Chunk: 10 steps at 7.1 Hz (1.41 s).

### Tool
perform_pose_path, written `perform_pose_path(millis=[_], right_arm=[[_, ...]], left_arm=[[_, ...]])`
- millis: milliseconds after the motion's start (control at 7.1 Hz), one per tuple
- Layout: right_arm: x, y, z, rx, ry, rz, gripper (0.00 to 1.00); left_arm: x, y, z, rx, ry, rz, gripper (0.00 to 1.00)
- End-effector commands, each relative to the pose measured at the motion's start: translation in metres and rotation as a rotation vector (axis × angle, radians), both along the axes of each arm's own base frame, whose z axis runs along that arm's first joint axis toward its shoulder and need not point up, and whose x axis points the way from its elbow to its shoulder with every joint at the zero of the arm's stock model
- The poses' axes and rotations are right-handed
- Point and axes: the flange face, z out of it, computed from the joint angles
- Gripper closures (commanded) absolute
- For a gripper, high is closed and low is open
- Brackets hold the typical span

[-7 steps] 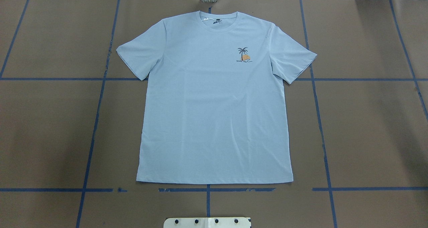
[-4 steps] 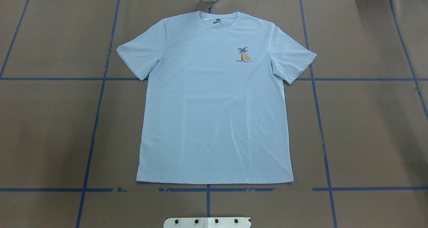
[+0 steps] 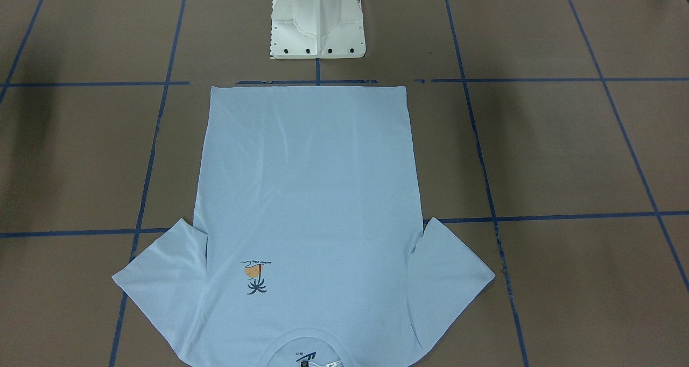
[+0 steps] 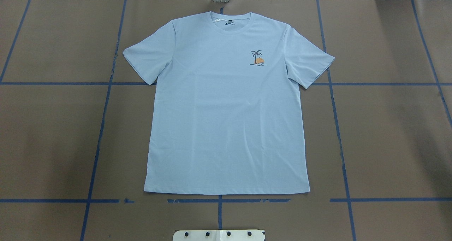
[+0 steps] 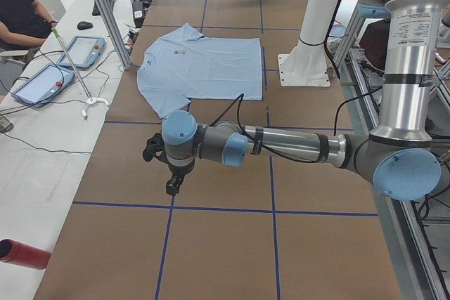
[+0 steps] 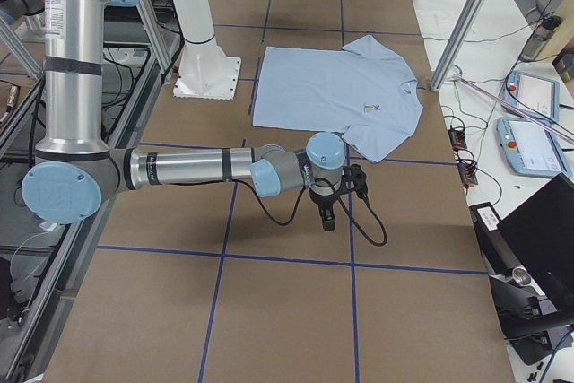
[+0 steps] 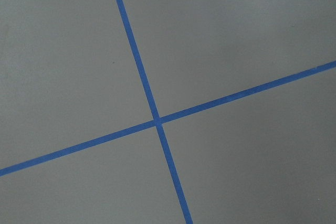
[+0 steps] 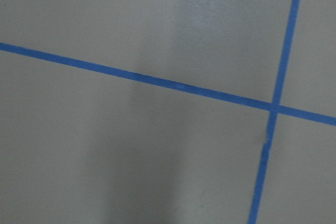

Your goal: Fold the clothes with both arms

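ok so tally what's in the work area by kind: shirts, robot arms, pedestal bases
shirts: 1, the light blue T-shirt
robot arms: 2, left arm and right arm
pedestal bases: 1, the white pedestal base
total: 4
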Motion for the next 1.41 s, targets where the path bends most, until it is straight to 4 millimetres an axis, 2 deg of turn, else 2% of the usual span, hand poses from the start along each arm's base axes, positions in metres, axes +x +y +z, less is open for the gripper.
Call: perform_pose_path(millis=[0, 141, 282, 423, 563, 704, 845, 986, 1268], right_arm=[[-0.076, -0.039, -0.034, -0.044, -0.045, 0.023, 0.00], [-0.116, -0.080, -0.071, -0.092, -0.077, 0.070, 0.00], [-0.179, -0.114, -0.115, -0.130, -0.075, 0.131, 0.00], [-0.236, -0.132, -0.136, -0.102, -0.032, 0.245, 0.01], [-0.272, -0.142, -0.136, -0.099, -0.044, 0.348, 0.01], [-0.292, -0.159, -0.118, -0.132, -0.066, 0.418, 0.05], [-0.296, -0.167, -0.110, -0.155, -0.081, 0.465, 0.09], [-0.302, -0.173, -0.113, -0.185, -0.085, 0.504, 0.13], [-0.308, -0.176, -0.098, -0.203, -0.058, 0.519, 0.25]], left_arm=[[0.002, 0.001, -0.007, 0.010, 0.025, 0.006, 0.00], [0.002, 0.000, -0.008, 0.010, 0.025, 0.005, 0.00], [0.002, 0.000, -0.008, 0.010, 0.025, 0.005, 0.00], [0.003, 0.000, -0.008, 0.010, 0.033, 0.008, 0.00], [0.003, 0.000, -0.008, 0.010, 0.033, 0.008, 0.00], [0.003, 0.000, -0.010, 0.013, 0.033, 0.008, 0.00], [0.003, 0.001, -0.011, 0.014, 0.033, 0.008, 0.00], [0.003, 0.001, -0.011, 0.015, 0.033, 0.008, 0.00], [0.003, 0.001, -0.013, 0.019, 0.033, 0.008, 0.00]])
